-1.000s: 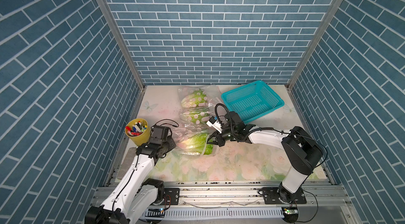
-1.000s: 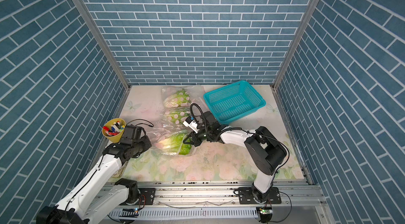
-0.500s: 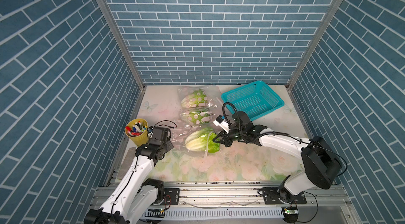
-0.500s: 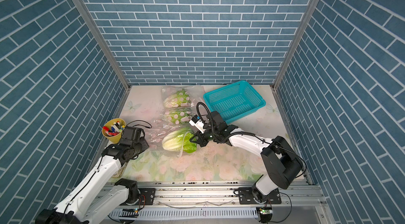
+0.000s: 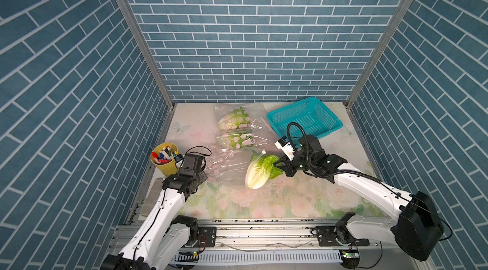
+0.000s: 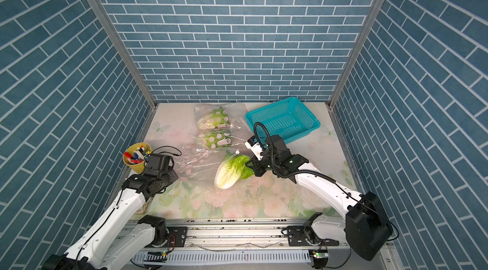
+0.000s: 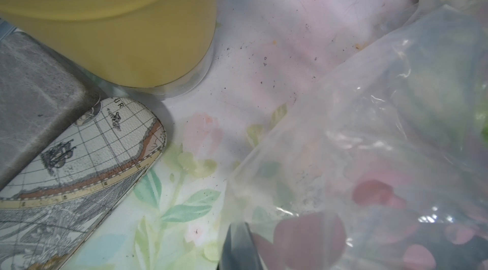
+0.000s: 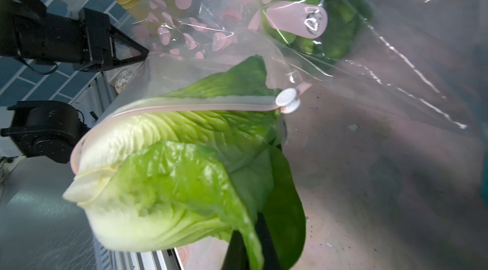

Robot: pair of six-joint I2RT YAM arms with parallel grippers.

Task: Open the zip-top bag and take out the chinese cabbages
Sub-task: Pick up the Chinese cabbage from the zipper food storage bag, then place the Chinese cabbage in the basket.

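Observation:
One of the chinese cabbages (image 5: 260,173) (image 6: 229,173) (image 8: 163,176) hangs tilted just above the mat, white base towards the front. My right gripper (image 5: 277,167) (image 6: 249,167) (image 8: 250,245) is shut on its green leaf tip. The zip-top bag (image 5: 227,165) (image 6: 198,165) (image 7: 369,150) is clear with pink dots. Its open pink zip rim and white slider (image 8: 287,99) still lie around the cabbage. My left gripper (image 5: 203,175) (image 6: 175,176) (image 7: 239,239) is shut on the bag's left corner. Two more bagged cabbages (image 5: 233,121) (image 5: 236,139) lie behind.
A teal basket (image 5: 328,128) (image 6: 306,127) stands at the back right. A yellow cup (image 5: 163,165) (image 7: 118,31) of markers stands beside my left gripper, with a grey block (image 7: 31,97) and a map-print case (image 7: 79,163) next to it. Brick walls close three sides.
My right gripper has drawn the cabbage rightwards and most of the way out of the bag's mouth. My left gripper has kept hold of the bag's corner, and the bag now lies flatter.

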